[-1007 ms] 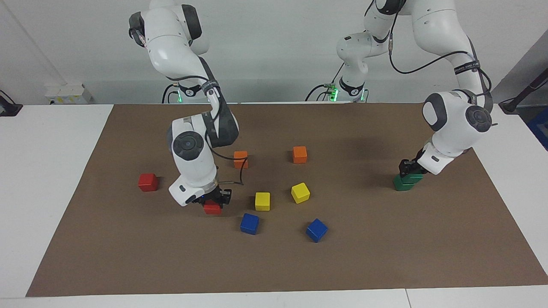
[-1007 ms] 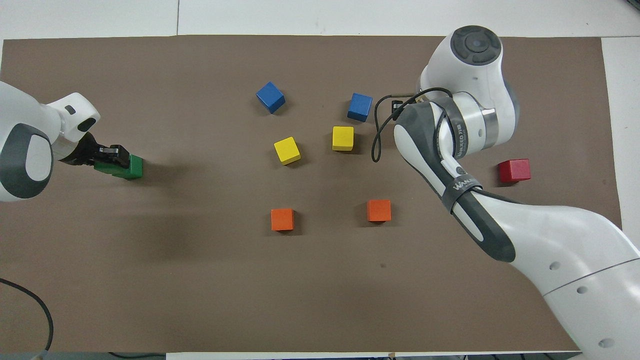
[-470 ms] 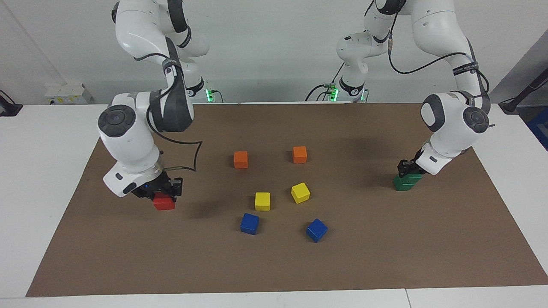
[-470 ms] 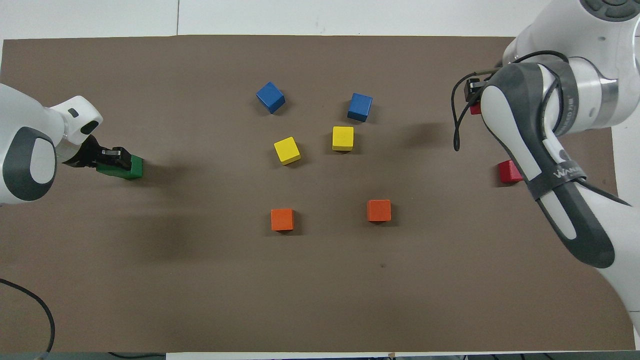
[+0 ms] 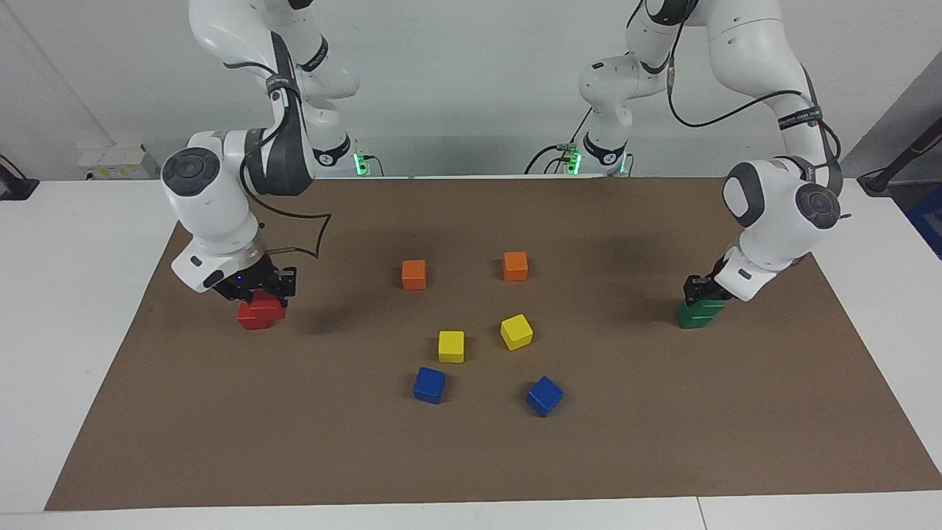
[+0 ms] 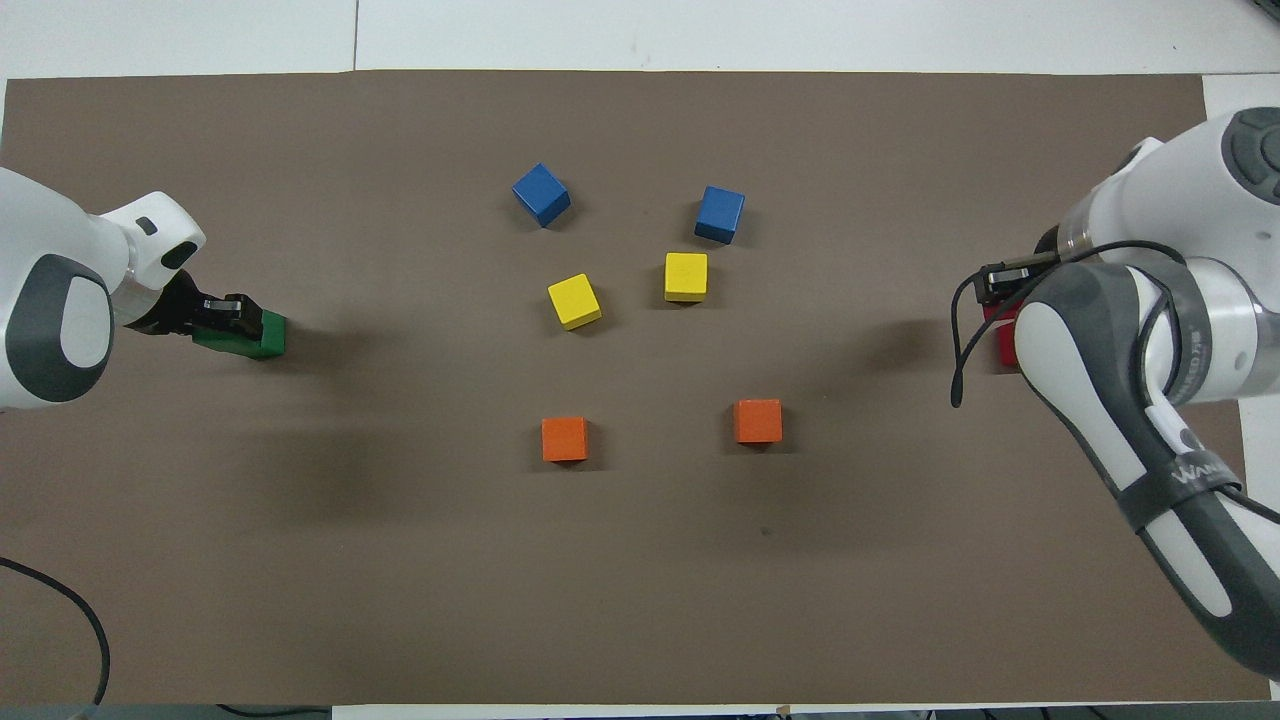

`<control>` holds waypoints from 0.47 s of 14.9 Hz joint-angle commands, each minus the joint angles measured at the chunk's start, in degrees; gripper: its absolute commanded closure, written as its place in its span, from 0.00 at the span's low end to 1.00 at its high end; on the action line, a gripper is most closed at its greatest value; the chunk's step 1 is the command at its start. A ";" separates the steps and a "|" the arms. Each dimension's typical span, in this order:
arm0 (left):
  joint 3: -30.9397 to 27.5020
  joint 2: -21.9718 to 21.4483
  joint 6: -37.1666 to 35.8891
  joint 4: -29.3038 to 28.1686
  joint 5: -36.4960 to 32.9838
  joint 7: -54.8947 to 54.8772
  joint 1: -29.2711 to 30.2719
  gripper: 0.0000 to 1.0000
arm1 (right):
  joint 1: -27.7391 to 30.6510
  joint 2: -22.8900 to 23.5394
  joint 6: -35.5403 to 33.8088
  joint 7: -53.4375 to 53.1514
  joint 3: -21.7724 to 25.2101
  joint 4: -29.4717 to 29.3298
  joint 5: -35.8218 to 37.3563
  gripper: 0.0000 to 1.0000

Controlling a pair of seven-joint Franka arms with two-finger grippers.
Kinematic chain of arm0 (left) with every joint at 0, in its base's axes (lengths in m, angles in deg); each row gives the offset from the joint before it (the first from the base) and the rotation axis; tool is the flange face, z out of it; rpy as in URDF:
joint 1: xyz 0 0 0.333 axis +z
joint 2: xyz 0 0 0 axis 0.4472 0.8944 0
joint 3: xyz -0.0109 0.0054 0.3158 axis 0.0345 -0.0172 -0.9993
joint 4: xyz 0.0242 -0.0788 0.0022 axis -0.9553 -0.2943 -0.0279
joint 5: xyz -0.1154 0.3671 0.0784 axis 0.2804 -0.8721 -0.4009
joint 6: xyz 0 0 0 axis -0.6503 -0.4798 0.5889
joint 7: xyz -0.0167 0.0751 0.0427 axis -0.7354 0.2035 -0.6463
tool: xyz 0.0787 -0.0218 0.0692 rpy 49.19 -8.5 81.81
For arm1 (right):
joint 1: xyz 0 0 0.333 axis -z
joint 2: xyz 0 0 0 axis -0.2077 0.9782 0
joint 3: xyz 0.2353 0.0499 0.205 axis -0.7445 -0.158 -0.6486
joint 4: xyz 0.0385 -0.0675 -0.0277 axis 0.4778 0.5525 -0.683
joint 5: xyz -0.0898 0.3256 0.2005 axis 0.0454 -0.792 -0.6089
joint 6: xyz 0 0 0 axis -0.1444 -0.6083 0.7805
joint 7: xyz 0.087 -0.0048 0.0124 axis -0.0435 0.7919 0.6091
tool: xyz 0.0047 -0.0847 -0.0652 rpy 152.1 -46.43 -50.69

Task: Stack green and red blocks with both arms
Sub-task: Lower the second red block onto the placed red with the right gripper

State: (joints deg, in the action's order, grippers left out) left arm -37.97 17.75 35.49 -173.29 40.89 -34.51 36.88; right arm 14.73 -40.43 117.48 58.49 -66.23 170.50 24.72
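Note:
My right gripper (image 5: 259, 288) is shut on a red block (image 5: 269, 302) and holds it in the air well above the second red block (image 5: 250, 319), near the right arm's end of the mat. In the overhead view the right arm hides most of the red blocks (image 6: 1000, 335). My left gripper (image 5: 703, 290) is shut on the upper green block (image 5: 709, 305), which rests on the lower green block (image 5: 690, 319) near the left arm's end of the mat. The green stack (image 6: 258, 338) and the left gripper (image 6: 226, 312) also show in the overhead view.
Two orange cubes (image 5: 413, 274) (image 5: 515, 266), two yellow cubes (image 5: 451, 346) (image 5: 516, 331) and two blue cubes (image 5: 429, 384) (image 5: 544, 396) lie in the middle of the brown mat (image 5: 662, 442). White table borders the mat.
My right gripper carried a red block from beside the yellow and blue cubes toward the right arm's end and brought it over the other red block. The left gripper stayed at the green stack.

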 commanded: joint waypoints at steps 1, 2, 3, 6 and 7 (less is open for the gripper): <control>0.07 -2.36 1.46 -2.71 0.24 0.12 0.41 1.00 | 5.06 -3.06 1.90 5.97 -0.84 4.40 0.03 1.00; 0.07 -2.36 1.46 -2.71 0.24 0.65 0.41 0.90 | 6.12 -3.24 1.81 7.11 -0.84 4.49 -0.67 1.00; 0.07 -2.45 1.46 -2.71 0.24 2.22 0.23 0.36 | 6.56 -3.24 1.81 7.82 -0.75 4.66 -0.94 1.00; 0.07 -2.36 1.98 -2.71 0.24 3.46 0.05 0.00 | 7.36 -3.06 2.07 7.92 -0.75 4.75 -1.03 1.00; 0.07 -2.36 1.98 -2.71 0.24 3.46 0.05 0.00 | 7.45 -2.80 2.16 7.92 -0.75 4.84 -1.03 1.00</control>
State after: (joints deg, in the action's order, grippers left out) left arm -37.90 17.71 35.79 -173.30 40.89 -32.00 36.86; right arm 21.36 -42.27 118.23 65.23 -66.22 173.63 24.59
